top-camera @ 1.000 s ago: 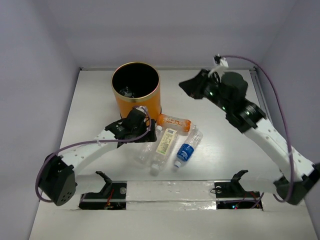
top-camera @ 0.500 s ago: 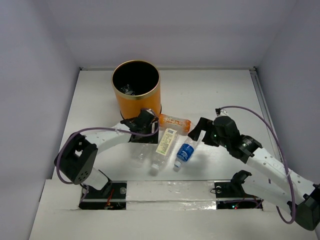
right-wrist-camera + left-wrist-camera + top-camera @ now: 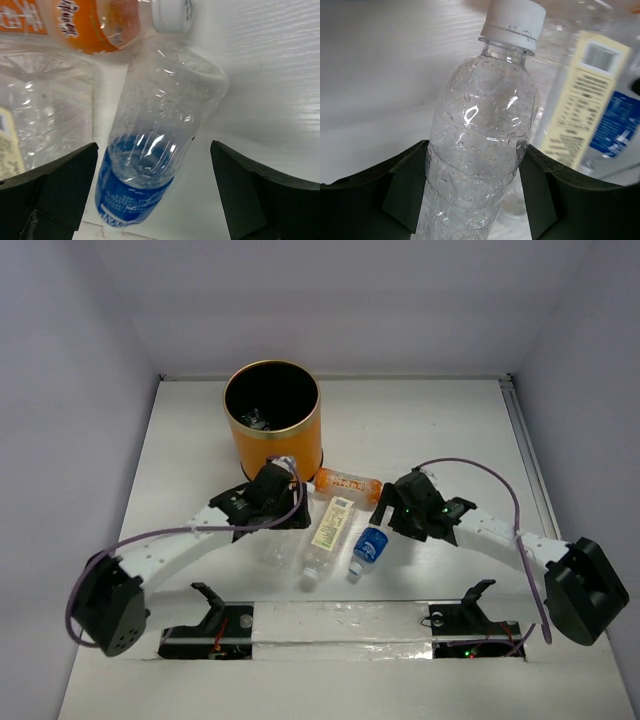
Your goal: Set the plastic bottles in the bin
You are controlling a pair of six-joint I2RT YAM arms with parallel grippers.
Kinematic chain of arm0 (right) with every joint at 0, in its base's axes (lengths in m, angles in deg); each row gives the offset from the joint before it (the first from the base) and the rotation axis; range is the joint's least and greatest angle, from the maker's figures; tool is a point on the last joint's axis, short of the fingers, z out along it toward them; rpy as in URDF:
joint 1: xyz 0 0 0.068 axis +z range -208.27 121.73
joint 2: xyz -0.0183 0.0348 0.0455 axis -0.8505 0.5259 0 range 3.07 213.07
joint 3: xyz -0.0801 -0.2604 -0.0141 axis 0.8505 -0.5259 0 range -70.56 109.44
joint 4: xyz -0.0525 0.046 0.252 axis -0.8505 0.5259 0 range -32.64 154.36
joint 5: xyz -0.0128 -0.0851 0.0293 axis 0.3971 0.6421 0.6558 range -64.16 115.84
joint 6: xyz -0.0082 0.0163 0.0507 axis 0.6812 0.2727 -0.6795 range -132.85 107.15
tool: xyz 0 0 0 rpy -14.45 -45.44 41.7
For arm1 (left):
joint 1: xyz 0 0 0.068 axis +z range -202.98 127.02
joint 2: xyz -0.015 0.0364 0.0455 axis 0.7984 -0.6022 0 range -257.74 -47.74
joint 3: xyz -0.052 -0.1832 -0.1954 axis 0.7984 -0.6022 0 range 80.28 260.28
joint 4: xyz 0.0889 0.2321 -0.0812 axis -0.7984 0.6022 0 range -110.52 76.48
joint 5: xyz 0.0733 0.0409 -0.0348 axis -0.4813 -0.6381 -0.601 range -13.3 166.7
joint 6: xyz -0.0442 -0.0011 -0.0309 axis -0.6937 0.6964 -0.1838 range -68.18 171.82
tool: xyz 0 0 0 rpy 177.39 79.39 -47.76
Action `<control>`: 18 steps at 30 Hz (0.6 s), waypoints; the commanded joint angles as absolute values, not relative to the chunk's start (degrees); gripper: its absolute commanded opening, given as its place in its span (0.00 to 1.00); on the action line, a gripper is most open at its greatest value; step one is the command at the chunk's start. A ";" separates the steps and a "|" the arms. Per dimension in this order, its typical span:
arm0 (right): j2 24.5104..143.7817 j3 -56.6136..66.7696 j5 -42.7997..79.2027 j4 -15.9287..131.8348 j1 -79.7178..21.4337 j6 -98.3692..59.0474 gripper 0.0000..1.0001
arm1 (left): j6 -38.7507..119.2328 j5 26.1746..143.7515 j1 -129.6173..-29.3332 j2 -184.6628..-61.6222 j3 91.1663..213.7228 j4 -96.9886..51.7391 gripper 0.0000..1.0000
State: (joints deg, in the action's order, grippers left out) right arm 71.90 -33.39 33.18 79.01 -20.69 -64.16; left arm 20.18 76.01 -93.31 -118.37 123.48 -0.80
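Observation:
My left gripper (image 3: 476,145) is shut on a clear unlabelled plastic bottle (image 3: 485,100) with a white cap, both fingers (image 3: 405,190) against its sides. In the top view this left gripper (image 3: 293,516) is just in front of the orange bin (image 3: 310,445). My right gripper (image 3: 154,150) stands open, its fingers wide on either side of a blue-labelled bottle (image 3: 165,95) and not touching it. That blue-labelled bottle (image 3: 370,545) lies beside a pale-yellow-labelled bottle (image 3: 330,528). An orange bottle (image 3: 348,483) lies just behind them.
The bin's black inside (image 3: 270,400) holds something small and clear (image 3: 254,421). The enclosure's white walls close off the back and both sides. A white strip with the arm mounts (image 3: 340,625) runs along the near edge.
My right arm has come down from over the back of the table to the blue-labelled bottle and its jaws have opened wide. The left jaws have narrowed onto the clear bottle.

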 commanded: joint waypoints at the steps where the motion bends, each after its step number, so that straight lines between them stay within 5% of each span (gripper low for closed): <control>1: 74.25 -35.39 35.07 73.54 -20.56 -66.80 1.00 | 16.85 78.54 -94.89 -107.98 125.70 5.48 0.45; 11: 73.29 -39.18 35.77 72.39 -20.56 -68.39 0.79 | 18.06 73.80 -95.60 -103.53 159.40 14.90 0.44; 18: 65.92 -40.32 35.16 75.62 -20.56 -69.45 0.46 | 26.67 68.45 -93.50 -119.35 183.79 11.82 0.44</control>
